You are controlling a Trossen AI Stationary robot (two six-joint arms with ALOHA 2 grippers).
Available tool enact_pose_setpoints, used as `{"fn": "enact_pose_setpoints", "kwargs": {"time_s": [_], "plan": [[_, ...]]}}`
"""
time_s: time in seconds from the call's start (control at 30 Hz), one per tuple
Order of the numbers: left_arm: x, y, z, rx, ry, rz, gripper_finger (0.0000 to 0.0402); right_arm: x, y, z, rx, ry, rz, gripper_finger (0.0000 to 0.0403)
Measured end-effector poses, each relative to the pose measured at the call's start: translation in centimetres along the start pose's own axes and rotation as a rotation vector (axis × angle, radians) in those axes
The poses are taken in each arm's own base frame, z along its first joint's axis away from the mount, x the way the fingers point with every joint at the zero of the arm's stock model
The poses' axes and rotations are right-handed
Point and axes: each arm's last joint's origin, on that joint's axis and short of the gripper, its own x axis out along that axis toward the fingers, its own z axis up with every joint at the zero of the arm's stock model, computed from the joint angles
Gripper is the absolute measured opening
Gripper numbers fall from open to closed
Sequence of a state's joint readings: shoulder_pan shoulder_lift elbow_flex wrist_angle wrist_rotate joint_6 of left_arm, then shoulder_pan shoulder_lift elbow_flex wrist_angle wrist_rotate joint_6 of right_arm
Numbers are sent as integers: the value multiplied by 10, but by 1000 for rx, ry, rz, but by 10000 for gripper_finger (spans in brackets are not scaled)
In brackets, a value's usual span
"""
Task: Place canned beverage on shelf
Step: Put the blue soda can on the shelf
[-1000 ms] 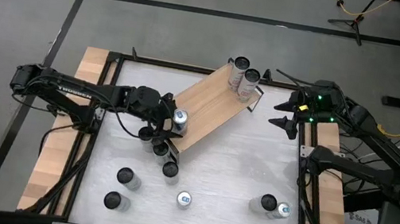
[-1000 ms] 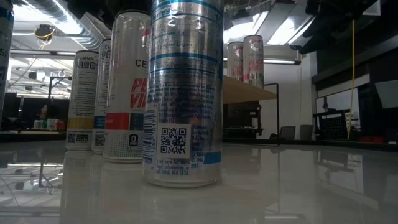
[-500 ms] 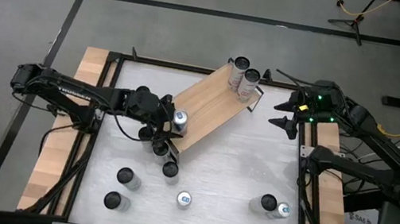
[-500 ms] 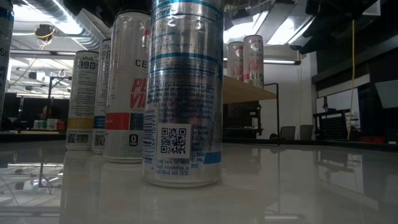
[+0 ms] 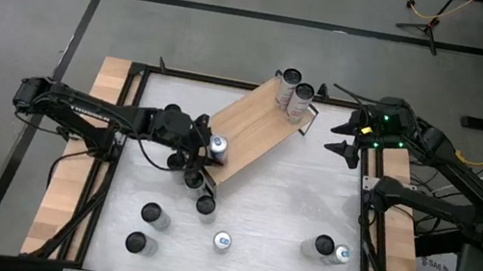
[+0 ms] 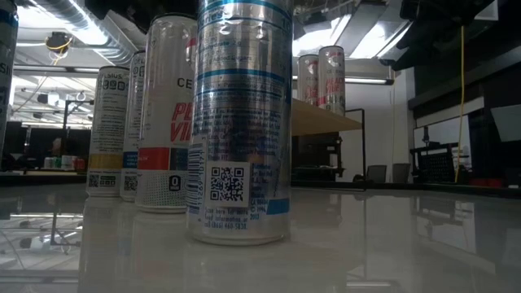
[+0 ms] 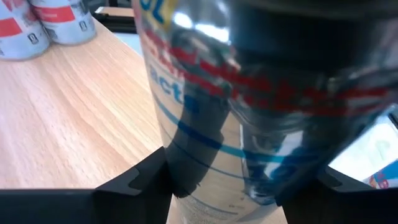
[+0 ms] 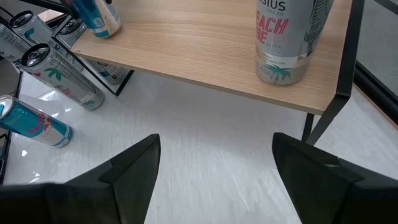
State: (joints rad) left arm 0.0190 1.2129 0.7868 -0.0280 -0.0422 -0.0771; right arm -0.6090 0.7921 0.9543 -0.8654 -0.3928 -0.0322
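The left gripper point(image 5: 204, 146) sits at the near end of the shelf point(image 5: 257, 130), its fingers on either side of an upright blue-and-silver can point(image 5: 217, 144) standing on the board there; whether they press the can or stand just clear of it I cannot tell; two more cans point(image 5: 293, 93) stand together at the shelf's far end; the right gripper point(image 5: 346, 138) waits spread and empty near the table's right edge, beside that far end; other cans point(image 5: 196, 179) stand on the table point(image 5: 278, 210).
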Motion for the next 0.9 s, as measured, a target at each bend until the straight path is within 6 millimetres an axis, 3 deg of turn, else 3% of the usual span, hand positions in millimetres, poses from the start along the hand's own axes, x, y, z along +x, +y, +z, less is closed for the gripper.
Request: {"fn": "enact_pose_setpoints", "kwargs": {"time_s": [0.63,0.9], "plan": [[-1,38,24,-57,-243,88,214,0,0,0,0,0,0,305],[19,55,33,-85,-268,40,214,0,0,0,0,-1,0,305]]}}
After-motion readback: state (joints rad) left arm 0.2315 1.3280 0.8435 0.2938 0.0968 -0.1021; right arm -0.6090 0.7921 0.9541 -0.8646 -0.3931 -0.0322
